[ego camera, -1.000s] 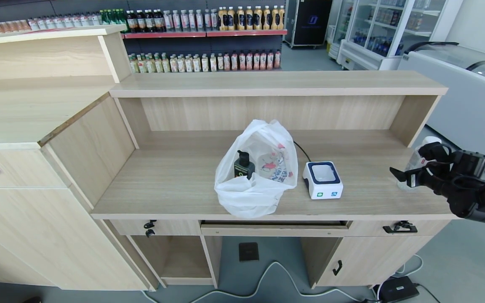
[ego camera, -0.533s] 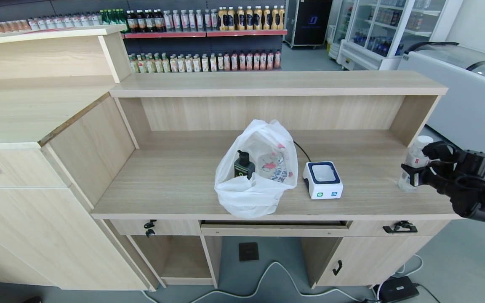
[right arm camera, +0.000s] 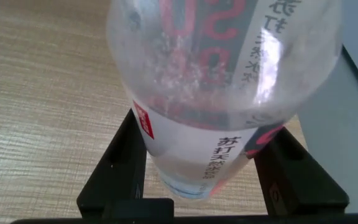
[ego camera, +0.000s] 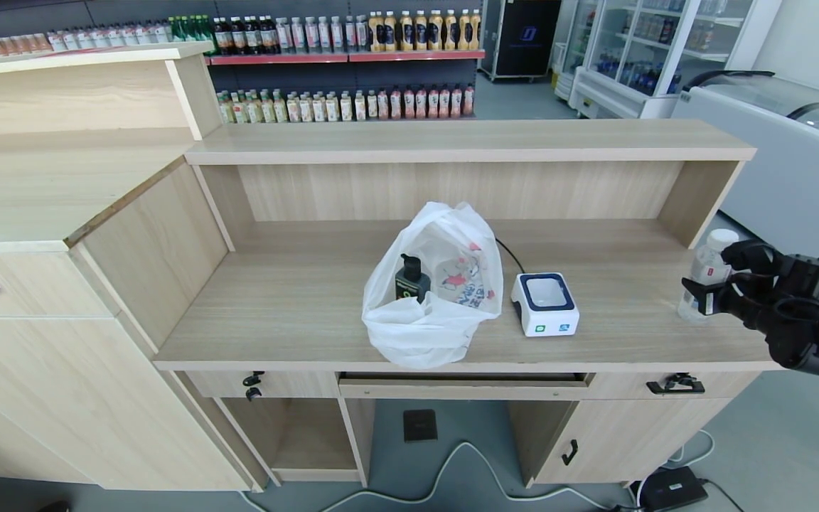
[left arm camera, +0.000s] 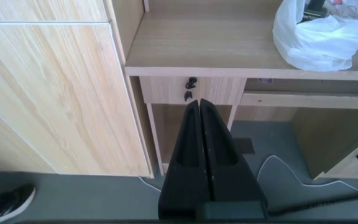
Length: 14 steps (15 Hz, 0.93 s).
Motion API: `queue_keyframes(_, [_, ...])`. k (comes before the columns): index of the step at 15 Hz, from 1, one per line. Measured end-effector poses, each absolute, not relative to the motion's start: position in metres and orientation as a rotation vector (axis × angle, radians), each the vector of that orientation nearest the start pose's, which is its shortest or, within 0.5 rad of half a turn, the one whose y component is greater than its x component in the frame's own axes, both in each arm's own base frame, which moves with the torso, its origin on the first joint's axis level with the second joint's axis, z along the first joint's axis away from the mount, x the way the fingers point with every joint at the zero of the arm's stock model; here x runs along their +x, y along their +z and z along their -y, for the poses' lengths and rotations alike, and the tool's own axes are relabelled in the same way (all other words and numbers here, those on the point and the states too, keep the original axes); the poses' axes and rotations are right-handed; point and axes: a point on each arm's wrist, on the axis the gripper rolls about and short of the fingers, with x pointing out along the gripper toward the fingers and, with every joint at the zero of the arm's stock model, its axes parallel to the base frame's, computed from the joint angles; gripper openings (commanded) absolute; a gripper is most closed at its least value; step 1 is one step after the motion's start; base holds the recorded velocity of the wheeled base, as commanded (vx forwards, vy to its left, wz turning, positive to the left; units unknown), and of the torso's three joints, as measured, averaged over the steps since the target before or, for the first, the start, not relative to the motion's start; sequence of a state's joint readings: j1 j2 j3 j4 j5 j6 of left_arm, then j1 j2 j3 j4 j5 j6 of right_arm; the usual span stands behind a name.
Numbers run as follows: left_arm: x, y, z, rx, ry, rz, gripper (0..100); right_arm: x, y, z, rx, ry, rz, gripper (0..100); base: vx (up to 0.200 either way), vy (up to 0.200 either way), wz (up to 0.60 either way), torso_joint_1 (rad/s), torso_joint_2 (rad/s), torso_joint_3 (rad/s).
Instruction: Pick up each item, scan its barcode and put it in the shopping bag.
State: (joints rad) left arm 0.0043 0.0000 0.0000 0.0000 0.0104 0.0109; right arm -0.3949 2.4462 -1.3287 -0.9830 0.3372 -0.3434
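right gripper (ego camera: 709,274): clamped on clear round plastic bottle (right arm camera: 222,93), at right end of wood-grain counter (ego camera: 296,306) | left gripper (left arm camera: 199,109): jaws pressed together, empty | bag (ego camera: 416,334): white crinkled plastic

A clear bottle (ego camera: 703,279) with white cap and red-and-grey label stands at the table's (ego camera: 296,313) right end, seemingly upright. The white shopping bag (ego camera: 445,323) sits mid-table, open, with a dark pump bottle (ego camera: 411,279) inside it. The white scanner (ego camera: 544,304) is just right of the bag.
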Motion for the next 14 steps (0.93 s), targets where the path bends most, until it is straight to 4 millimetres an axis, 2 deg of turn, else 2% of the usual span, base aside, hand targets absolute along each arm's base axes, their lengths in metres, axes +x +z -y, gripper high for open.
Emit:
queue_keyframes(3, [-0.023,0.075,0.0,0.01,0.014,0.0,0,0.441,0.057,0.175,-0.225,-0.037,-0.123,0,0.0,0.0,0.0,0.0,0.0,0.0])
queue_keyframes(4, [-0.023,0.075,0.0,0.011,0.014,0.0,0,0.441,0.063,0.172,-0.168,-0.035,-0.116,0,0.0,0.0,0.0,0.0,0.0,0.0])
queue_keyframes(6, [-0.023,0.075,0.0,0.011,0.015,0.0,0,0.439,0.087,0.16,-0.043,-0.016,-0.116,0,0.0,0.0,0.0,0.0,0.0,0.0])
queue_keyframes(8, [-0.023,0.075,0.0,0.01,0.015,0.0,0,0.43,0.126,0.139,0.095,0.045,-0.157,0,0.0,0.0,0.0,0.0,0.0,0.0])
queue_keyframes(10, [-0.023,0.075,0.0,0.011,0.015,0.0,0,0.411,0.177,0.108,0.243,0.15,-0.188,0,0.0,0.0,0.0,0.0,0.0,0.0])
queue_keyframes(12, [-0.023,0.075,0.0,0.011,0.014,0.0,0,0.383,0.225,0.07,0.323,0.293,-0.199,0,0.0,0.0,0.0,0.0,0.0,0.0])
queue_keyframes(14, [-0.023,0.075,0.0,0.011,0.014,0.0,0,0.349,0.263,0.025,0.346,0.48,-0.195,0,0.0,0.0,0.0,0.0,0.0,0.0])
